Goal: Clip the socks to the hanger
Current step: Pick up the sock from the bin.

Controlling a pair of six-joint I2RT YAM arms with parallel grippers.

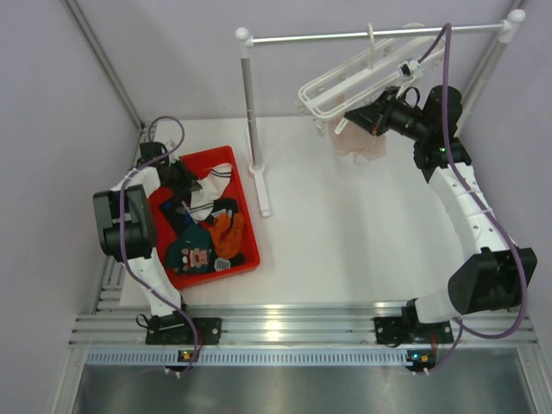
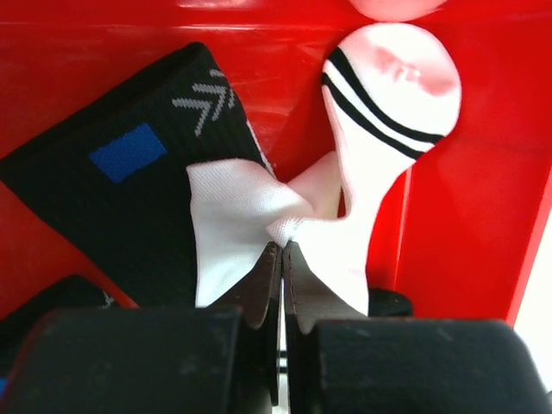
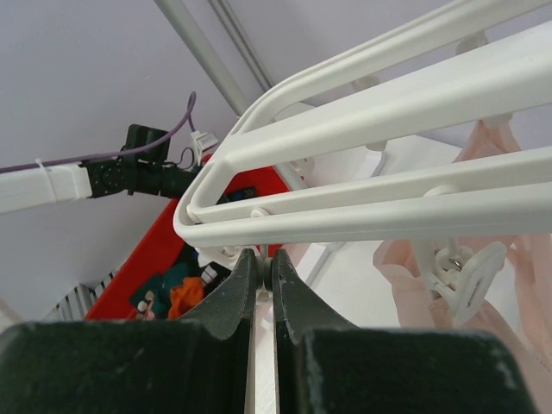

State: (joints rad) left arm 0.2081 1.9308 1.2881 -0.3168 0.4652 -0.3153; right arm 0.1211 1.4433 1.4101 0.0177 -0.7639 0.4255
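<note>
White sock [image 2: 297, 226] pinched between left fingers [image 2: 259, 293]; right fingers [image 3: 233, 297] pressed together under hanger [image 3: 388, 185].

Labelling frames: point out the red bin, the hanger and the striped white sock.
red bin [image 1: 251, 246], top view, right wall
hanger [image 3: 388, 219], right wrist view, lower bar
striped white sock [image 2: 405, 78], left wrist view, rounded end

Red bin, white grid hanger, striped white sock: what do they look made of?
Red rectangular bin: likely hard plastic, glossy, with sharp reflections. White grid-frame hanger: probably moulded plastic, smooth rounded bars, slight sheen. White sock with black stripes: soft knit fabric, matte, creased and folded.
</note>
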